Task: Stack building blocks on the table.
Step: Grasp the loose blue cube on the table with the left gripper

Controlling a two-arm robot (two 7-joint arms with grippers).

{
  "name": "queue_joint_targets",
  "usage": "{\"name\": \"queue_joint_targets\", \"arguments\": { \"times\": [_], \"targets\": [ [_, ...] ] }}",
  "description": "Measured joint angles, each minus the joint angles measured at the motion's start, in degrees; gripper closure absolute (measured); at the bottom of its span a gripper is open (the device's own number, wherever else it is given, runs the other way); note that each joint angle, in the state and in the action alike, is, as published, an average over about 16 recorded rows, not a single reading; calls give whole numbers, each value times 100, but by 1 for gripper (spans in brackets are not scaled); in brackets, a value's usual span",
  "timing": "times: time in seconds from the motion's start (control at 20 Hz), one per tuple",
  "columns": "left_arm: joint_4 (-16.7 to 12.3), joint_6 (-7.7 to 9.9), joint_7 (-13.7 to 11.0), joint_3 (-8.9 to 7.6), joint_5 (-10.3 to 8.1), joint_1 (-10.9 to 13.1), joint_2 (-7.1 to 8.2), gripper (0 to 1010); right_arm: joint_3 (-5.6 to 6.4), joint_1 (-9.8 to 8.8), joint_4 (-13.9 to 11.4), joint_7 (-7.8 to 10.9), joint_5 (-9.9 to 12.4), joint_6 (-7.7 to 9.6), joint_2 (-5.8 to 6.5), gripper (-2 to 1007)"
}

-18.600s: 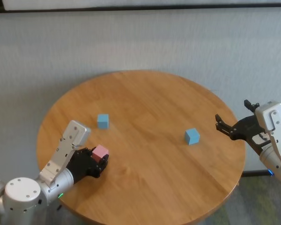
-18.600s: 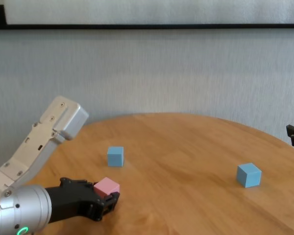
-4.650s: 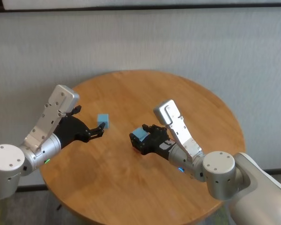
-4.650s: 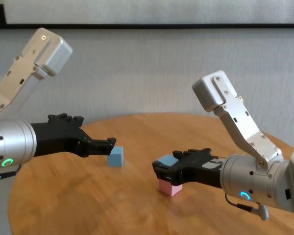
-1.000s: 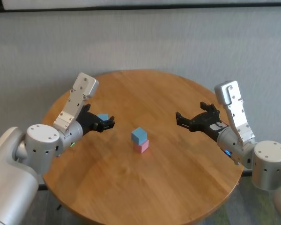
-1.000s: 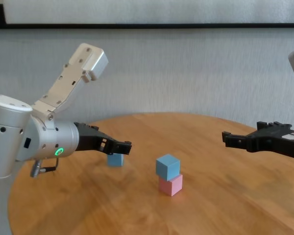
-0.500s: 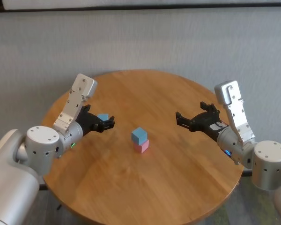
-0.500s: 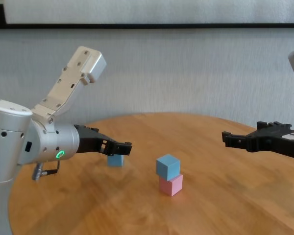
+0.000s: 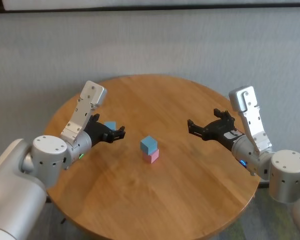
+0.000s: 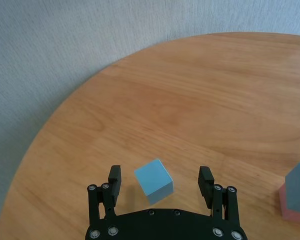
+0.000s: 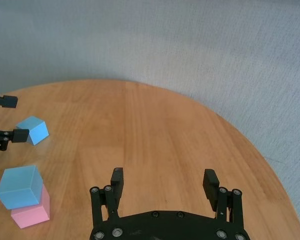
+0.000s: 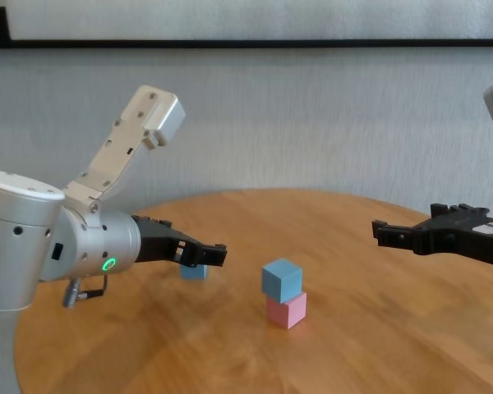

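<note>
**Two blocks stacked, one blue block between the left fingers**

A big round table (image 9: pixel 155 210) with a brown wood top fills the middle. There are no boxes or bowls on it, only three small blocks.

Near the middle of the table a pink block (image 9: pixel 151 156) sits on the wood. A blue block (image 9: pixel 148 144) sits right on top of it, turned a little so its corners do not line up with the pink one. Nothing is touching this little stack.

The other blue block (image 10: pixel 153 181) sits on the table toward the robot's left side, well apart from the stack. The left gripper (image 10: pixel 160 182) is low over the table with its two fingers (image 10: pixel 114 179) wide apart, one on each side of this block. There is a gap between the block and each finger.

The right gripper (image 9: pixel 204 124) is above the right side of the table, away from all the blocks. Its fingers (image 11: pixel 117 181) are spread wide with nothing between them.

A grey wall (image 9: pixel 190 45) is behind the table.
</note>
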Motion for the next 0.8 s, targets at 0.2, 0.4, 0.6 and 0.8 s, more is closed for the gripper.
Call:
{"name": "queue_joint_targets", "arguments": {
  "times": [0.2, 0.4, 0.6, 0.8],
  "targets": [
    [156, -42, 0, 21, 15, -65, -42, 10, 0, 0, 0, 0, 0, 0, 0, 0],
    [305, -79, 4, 36, 31, -127, -78, 10, 0, 0, 0, 0, 0, 0, 0, 0],
    [432, -119, 9, 42, 46, -178, -102, 10, 0, 0, 0, 0, 0, 0, 0, 0],
    [534, -157, 15, 38, 57, -219, -118, 10, 0, 0, 0, 0, 0, 0, 0, 0]
  ]
}}
